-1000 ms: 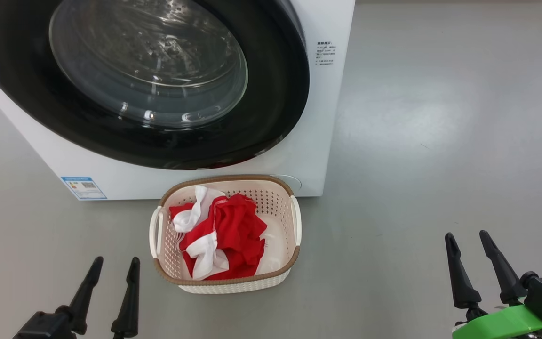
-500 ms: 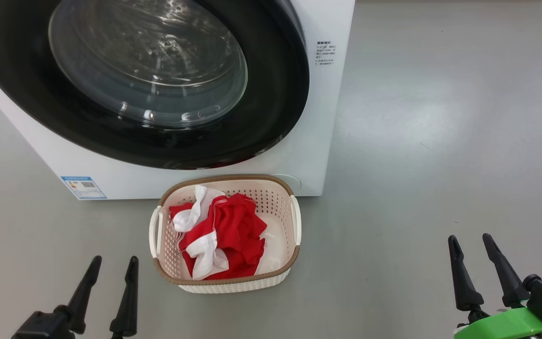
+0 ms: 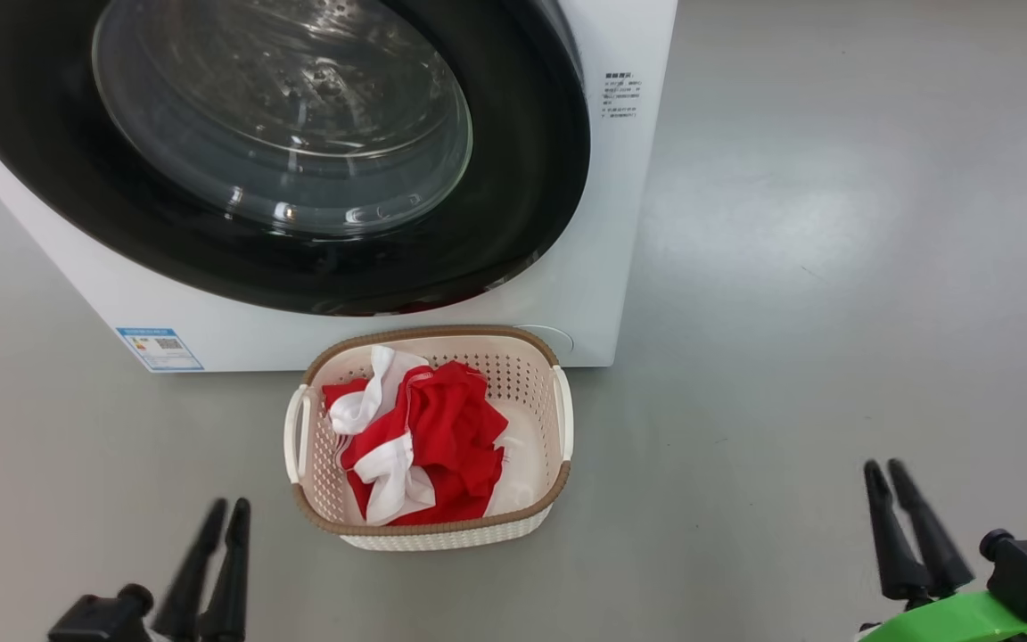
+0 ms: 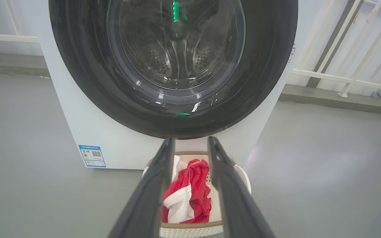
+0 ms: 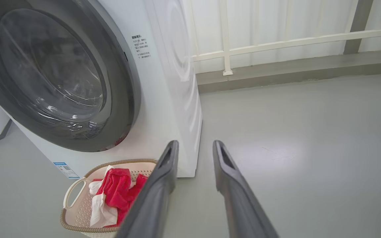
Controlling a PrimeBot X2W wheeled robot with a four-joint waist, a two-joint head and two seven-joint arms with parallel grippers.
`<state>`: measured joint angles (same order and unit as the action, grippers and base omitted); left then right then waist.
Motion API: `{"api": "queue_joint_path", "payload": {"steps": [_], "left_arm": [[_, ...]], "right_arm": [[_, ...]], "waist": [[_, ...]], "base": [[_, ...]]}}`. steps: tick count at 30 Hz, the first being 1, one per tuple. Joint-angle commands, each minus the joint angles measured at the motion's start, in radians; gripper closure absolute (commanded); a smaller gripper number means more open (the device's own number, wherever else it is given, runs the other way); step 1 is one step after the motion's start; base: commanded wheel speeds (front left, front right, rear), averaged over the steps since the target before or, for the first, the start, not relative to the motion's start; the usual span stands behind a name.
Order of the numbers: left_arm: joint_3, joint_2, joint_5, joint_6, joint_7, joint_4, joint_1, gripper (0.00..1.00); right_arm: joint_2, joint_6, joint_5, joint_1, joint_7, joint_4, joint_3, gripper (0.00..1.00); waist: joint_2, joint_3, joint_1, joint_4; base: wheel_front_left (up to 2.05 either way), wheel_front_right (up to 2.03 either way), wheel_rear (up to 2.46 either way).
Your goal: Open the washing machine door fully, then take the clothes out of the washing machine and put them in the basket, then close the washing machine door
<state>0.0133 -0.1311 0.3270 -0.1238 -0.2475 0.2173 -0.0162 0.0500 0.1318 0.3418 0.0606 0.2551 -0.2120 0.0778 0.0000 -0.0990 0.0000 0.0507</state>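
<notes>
Washing machine door (image 3: 282,134) shut, basket (image 3: 564,415) of clothes (image 3: 442,437) before it, railing (image 5: 276,43) behind, left tool (image 3: 227,504), right tool (image 3: 883,464) narrowly parted

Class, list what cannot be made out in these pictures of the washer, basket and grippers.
1. Blue label sticker: print too small, head view.
2. Basket floor: mostly hidden under the clothes, head view.
3. Washing machine top: cut off by head view's upper edge.
4. Left gripper: blurred, head view.
</notes>
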Motion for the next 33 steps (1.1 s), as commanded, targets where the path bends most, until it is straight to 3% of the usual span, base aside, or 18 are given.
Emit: {"api": "queue_joint_path", "payload": {"steps": [1,12,16,33], "left_arm": [[0.002,0.004,0.002,0.0,0.001,0.008,0.0,1.0],[0.012,0.033,0.073,0.0,0.019,0.056,-0.003,1.0],[0.008,0.033,0.115,0.001,0.029,0.056,-0.006,1.0],[-0.007,0.036,0.294,-0.001,0.075,0.054,-0.021,1.0]], "right_arm": [[-0.002,0.0,0.002,0.0,0.0,-0.009,0.0,1.0],[-0.016,0.0,0.073,-0.005,-0.018,-0.061,-0.002,1.0],[-0.014,0.0,0.115,-0.012,-0.028,-0.061,-0.003,1.0],[-0.006,0.0,0.294,-0.037,-0.072,-0.059,-0.005,1.0]], "waist": [[0.0,0.0,0.0,0.0],[0.0,0.007,0.0019,-0.003],[0.0,0.009,0.0002,-0.005],[0.0,0.022,0.0,-0.011]], "base": [[0.0,0.0,0.0],[0.0,0.0,0.0],[0.0,0.0,0.0],[0.0,0.0,0.0]]}}
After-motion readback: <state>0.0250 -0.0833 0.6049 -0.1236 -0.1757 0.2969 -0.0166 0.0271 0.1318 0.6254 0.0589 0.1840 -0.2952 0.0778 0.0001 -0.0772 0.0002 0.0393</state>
